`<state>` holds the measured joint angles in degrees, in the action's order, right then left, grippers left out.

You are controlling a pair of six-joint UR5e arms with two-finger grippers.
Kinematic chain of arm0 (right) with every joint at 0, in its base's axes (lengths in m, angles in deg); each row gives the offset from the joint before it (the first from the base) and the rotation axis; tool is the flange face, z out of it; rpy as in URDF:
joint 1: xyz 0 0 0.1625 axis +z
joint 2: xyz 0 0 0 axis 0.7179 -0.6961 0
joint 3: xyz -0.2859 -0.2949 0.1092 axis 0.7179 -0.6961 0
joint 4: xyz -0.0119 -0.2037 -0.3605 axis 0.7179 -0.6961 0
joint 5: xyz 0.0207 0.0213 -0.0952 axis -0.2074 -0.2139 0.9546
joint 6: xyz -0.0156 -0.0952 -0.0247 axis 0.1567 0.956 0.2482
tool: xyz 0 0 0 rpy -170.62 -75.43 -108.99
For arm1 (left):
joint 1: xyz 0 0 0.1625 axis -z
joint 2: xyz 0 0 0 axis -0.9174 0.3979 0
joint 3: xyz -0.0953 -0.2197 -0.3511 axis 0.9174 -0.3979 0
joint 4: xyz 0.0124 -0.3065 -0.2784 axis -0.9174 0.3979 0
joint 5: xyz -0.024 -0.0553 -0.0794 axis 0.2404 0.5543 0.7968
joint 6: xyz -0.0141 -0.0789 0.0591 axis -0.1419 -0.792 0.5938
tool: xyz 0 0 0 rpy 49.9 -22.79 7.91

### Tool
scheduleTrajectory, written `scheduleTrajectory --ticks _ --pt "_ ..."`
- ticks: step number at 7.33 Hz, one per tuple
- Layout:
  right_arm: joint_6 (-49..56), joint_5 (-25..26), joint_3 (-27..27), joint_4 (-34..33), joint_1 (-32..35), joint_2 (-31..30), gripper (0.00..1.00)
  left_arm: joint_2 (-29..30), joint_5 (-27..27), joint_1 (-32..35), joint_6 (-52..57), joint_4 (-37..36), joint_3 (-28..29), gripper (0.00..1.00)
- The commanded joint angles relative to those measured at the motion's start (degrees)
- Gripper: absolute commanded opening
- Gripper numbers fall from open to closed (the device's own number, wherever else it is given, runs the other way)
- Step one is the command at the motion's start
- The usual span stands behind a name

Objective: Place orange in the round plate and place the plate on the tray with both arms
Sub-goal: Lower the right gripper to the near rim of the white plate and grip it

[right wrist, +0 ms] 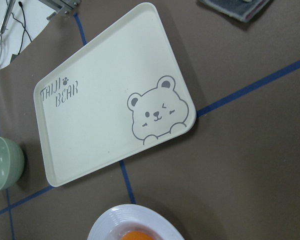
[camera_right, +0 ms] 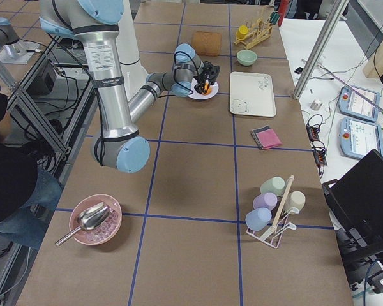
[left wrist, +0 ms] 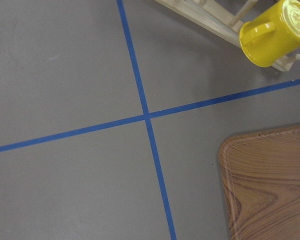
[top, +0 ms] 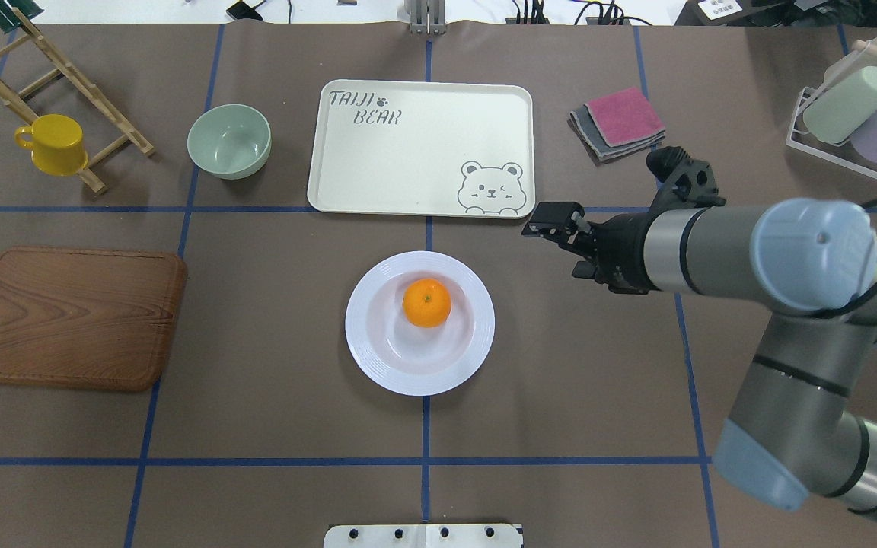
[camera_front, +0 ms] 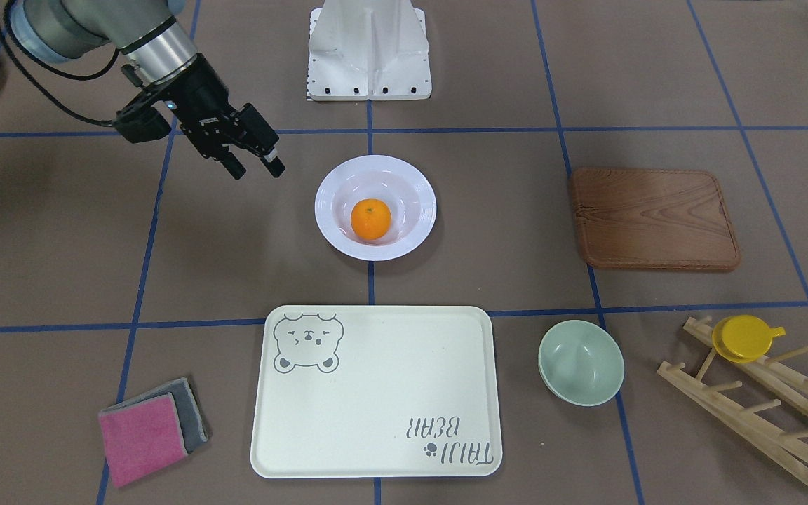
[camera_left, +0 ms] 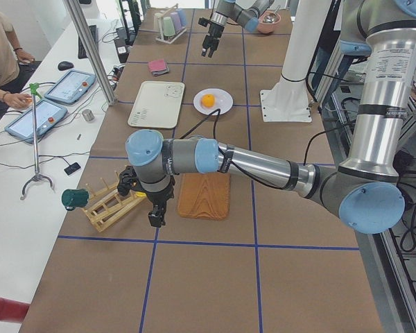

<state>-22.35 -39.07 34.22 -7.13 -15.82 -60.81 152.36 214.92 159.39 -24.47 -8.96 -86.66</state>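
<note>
Green bowl (camera_front: 581, 362) beside tray (camera_front: 376, 400) (orange (camera_front: 370, 219) sits in round plate (camera_front: 422, 210))

Bare table (top: 271, 411) surrounds the round plate (top: 366, 358) on every side; my right gripper (camera_front: 257, 168), off to one side, has an unblocked line to its rim. A free strip separates plate from tray (top: 408, 152); a pale-green bowl (top: 228, 141) stands just beside one short tray edge, folded cloths (top: 618, 122) near the other.
</note>
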Motion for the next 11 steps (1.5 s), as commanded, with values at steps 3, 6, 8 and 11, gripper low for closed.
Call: scheduleTrajectory --ticks 3,6,8,11 --pt "-10.24 18.29 -7.06 4.91 -15.79 0.63 0.86 -1.47 0.83 0.16 -1.04 0.48 0.02 1.0" --pt "-10.32 19.39 -12.43 4.91 -18.02 1.77 0.78 -1.56 0.92 0.16 -1.13 0.48 -0.24 1.0" --pt "-11.46 20.61 -16.56 4.65 -18.02 7.03 0.71 -1.56 0.92 0.16 -0.96 0.48 -0.24 1.0" --pt "-12.52 21.5 -17.98 4.65 -18.02 9.16 0.49 -1.65 0.92 0.16 -0.87 0.48 -0.24 1.0"
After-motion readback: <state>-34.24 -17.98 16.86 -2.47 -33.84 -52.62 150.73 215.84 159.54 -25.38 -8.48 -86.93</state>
